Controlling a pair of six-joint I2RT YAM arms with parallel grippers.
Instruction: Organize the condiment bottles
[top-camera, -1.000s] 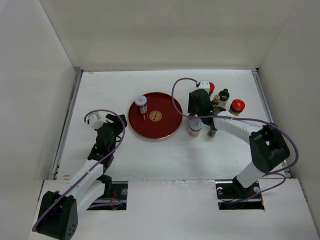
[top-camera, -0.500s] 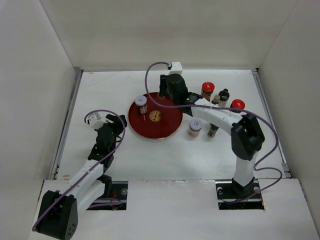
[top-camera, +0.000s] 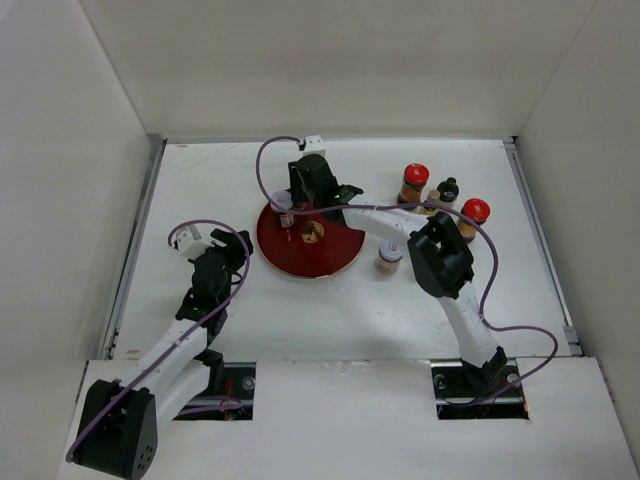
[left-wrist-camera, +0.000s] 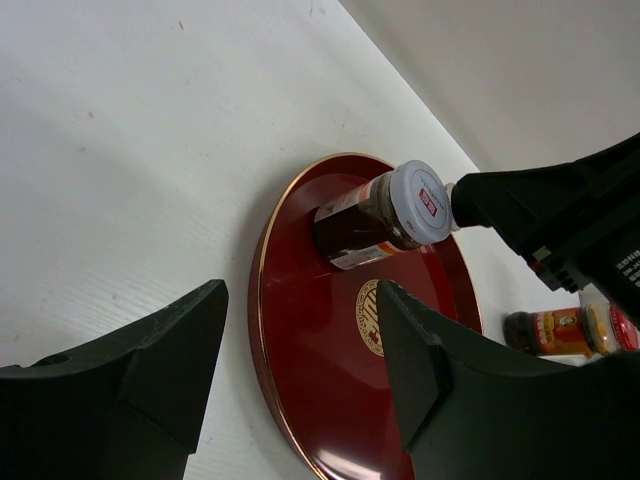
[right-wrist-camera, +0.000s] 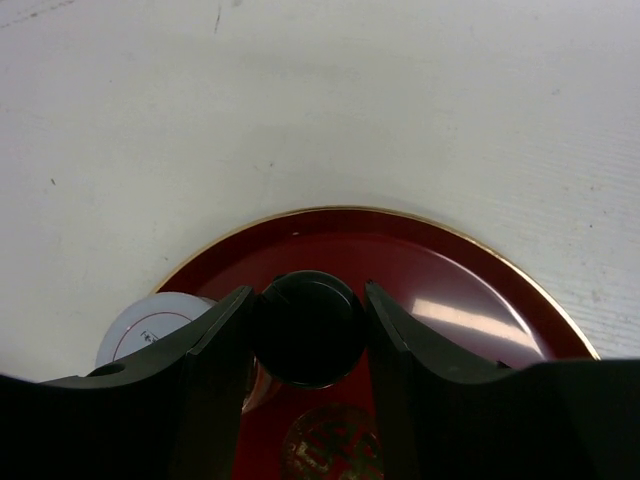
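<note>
**Left to right.** My left gripper lies low over the counter, just left of the tray. Its fingers are spread and hold nothing, and it has not shifted in the last second.

On the far-left part of the tray stands a white-lidded jar, upright and lid up, where it stood a second ago.

Just right of the jar is my right gripper, pinching a black-capped bottle at the cap.

**The change.** A second ago the right gripper was among the bottles at the right of the counter. Half a second ago it was over the tray's far rim. Now it hangs over the tray, beside the jar and on the far side of the gold mark. I judge that one more bottle is about to join the jar, so the step in hand is the set-down.

**Orientation.** The bottle's long axis runs vertical, cap pointing up at the wrist camera, so it is seen end-on. Its body is hidden, and I cannot tell whether its base touches the tray.

**Still on the counter at right, all upright:**
- a second white-lidded jar
- a red-lidded jar
- a small black-capped one
- another red-lidded jar

My right arm hides whatever lies beneath it.
</note>
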